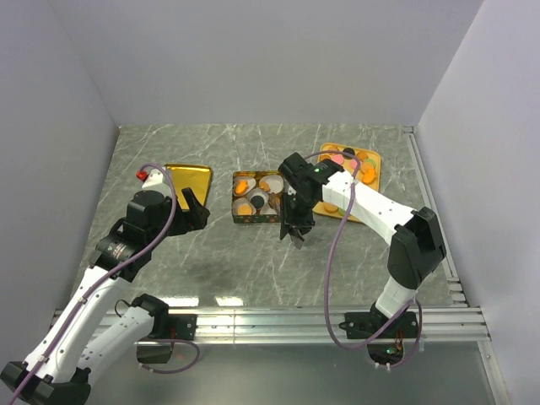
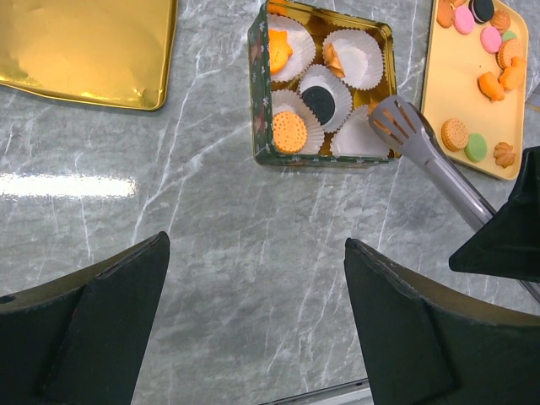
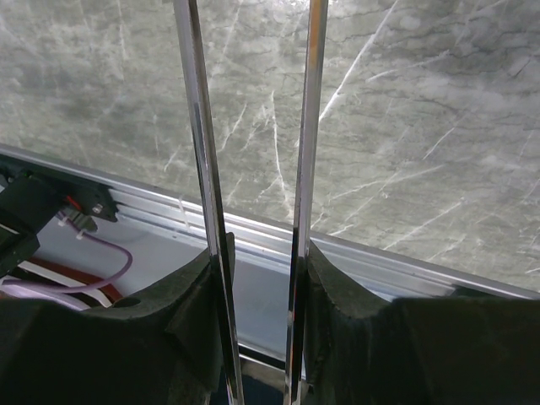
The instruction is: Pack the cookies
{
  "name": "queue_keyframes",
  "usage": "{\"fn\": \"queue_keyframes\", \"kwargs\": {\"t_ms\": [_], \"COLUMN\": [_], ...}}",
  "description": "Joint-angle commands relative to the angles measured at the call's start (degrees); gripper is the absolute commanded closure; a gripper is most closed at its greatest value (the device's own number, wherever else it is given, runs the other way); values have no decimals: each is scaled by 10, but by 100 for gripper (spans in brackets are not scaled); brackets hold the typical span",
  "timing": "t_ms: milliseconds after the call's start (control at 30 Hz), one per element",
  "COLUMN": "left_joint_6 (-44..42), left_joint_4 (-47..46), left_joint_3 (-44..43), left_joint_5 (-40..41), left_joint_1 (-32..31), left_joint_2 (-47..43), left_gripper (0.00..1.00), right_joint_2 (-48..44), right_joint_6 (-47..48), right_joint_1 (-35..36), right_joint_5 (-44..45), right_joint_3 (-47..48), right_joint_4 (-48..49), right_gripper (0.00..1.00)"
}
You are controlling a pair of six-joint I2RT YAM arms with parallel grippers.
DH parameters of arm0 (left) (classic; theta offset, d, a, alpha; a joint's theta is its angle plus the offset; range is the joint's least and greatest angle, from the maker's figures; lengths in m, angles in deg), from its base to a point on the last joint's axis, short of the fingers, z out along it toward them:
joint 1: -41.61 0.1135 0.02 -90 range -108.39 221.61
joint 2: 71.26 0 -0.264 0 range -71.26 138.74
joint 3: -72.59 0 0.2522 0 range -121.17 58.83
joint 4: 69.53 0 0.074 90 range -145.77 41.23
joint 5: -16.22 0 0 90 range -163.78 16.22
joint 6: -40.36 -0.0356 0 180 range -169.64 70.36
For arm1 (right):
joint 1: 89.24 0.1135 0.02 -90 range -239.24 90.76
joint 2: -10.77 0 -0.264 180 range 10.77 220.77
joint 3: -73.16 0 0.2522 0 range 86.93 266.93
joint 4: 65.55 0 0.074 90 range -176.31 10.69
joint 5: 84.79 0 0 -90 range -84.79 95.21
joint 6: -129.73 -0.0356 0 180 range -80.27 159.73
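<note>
Cookies [image 2: 289,132] sit in white paper cups [image 2: 363,59] inside a small tin [image 2: 260,126], and more lie loose on a yellow tray [image 2: 445,84] just to its right. My right gripper [image 3: 257,283] is clamped partway on metal tongs [image 2: 405,131]. My left gripper [image 2: 255,249] is spread wide and holds nothing. The left wrist view shows the tongs' slotted head over the tin's near right corner. A gold lid [image 2: 84,51] lies to the left.

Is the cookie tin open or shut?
Open. The tin shows its paper cups and cookies from above; a gold lid lies on the table, apart.
</note>
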Motion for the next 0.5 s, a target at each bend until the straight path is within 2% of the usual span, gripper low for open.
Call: {"fn": "queue_keyframes", "kwargs": {"t_ms": [0,467], "left_joint_6": [2,2], "left_joint_4": [-11,-11], "left_joint_3": [-2,-2], "left_joint_5": [3,2], "left_joint_1": [-2,-4], "left_joint_2": [0,5], "left_gripper": [10,10], "right_joint_2": [3,10], "right_joint_6": [-2,-2], "right_joint_1": [3,3], "right_joint_5": [9,24], "right_joint_3": [-5,6], "right_joint_4": [20,11], "right_gripper": [59,52]}}
